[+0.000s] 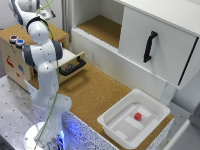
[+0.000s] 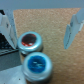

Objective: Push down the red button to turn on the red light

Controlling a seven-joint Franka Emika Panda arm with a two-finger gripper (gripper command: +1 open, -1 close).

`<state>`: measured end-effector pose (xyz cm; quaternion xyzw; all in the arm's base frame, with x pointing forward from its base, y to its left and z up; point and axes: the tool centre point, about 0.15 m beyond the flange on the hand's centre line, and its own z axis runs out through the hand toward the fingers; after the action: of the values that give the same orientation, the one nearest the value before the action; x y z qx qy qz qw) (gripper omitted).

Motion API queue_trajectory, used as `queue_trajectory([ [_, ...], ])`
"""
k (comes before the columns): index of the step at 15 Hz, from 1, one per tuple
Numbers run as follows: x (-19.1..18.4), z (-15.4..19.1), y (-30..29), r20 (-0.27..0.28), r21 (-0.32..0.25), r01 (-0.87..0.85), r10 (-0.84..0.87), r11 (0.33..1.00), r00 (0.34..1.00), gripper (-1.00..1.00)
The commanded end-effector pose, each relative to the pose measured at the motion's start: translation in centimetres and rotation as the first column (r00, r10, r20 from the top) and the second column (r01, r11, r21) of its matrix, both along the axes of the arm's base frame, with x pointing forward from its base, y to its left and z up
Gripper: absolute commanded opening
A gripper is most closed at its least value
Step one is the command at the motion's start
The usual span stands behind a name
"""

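Red button (image 2: 30, 41): a small round red cap with a pale rim is seen in the wrist view, seated on a wooden box (image 1: 12, 55); in the exterior view it lies at the box's top, at the exterior view's left, touching nothing.
Blue button (image 2: 38, 64): a matching round cap is set just beside the red button on the same box top.
Gripper (image 2: 41, 27): the jaws are spread wide and nothing is held; the fingers (image 2: 7, 27) stand apart on either side, above the buttons, and no contact with the red button is shown.
Arm (image 1: 44, 60): the white arm is folded upright over the box in the exterior view, and the gripper itself cannot be made out there.
Box edges: the buttons sit near the box top's edge; an open drawer with a black handle (image 1: 73, 67) projects from the box face.
Open room: a bare stretch of cork surface (image 1: 92, 95) lies between the box and a white bin (image 1: 127, 127).
Bin contents: a small red block (image 1: 138, 116) rests inside the bin, well apart from the buttons.
Cabinet (image 1: 155, 35): a white unit with a black handle stands behind the cork surface.
Markings: coloured stickers are seen on the box face, too blurred to read.
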<state>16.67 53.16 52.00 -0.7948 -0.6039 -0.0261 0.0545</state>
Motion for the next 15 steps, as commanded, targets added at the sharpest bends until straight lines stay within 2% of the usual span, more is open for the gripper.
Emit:
queue_trajectory([
  [1, -4.2, 0.0, 5.1, 0.057, -0.059, 0.155, -0.151, 0.986, 0.987, 1.00],
  [2, -4.3, -0.2, 5.2, 0.081, -0.076, 0.157, -0.150, 0.985, 0.985, 1.00],
  [3, -4.1, -0.1, 5.2, 0.109, -0.081, 0.177, -0.168, 0.981, 0.980, -1.00],
  [7, -3.8, -0.3, 6.1, 0.125, -0.102, 0.135, -0.122, 0.986, 0.985, -1.00],
  [8, -3.7, -0.5, 6.5, 0.120, -0.110, 0.122, -0.108, 0.986, 0.987, -1.00],
  [11, -3.4, -1.2, 7.6, 0.069, -0.087, 0.089, -0.083, 0.992, 0.994, -1.00],
  [15, -3.0, -2.3, 8.7, 0.071, -0.102, 0.047, -0.040, 0.994, 0.997, -1.00],
])
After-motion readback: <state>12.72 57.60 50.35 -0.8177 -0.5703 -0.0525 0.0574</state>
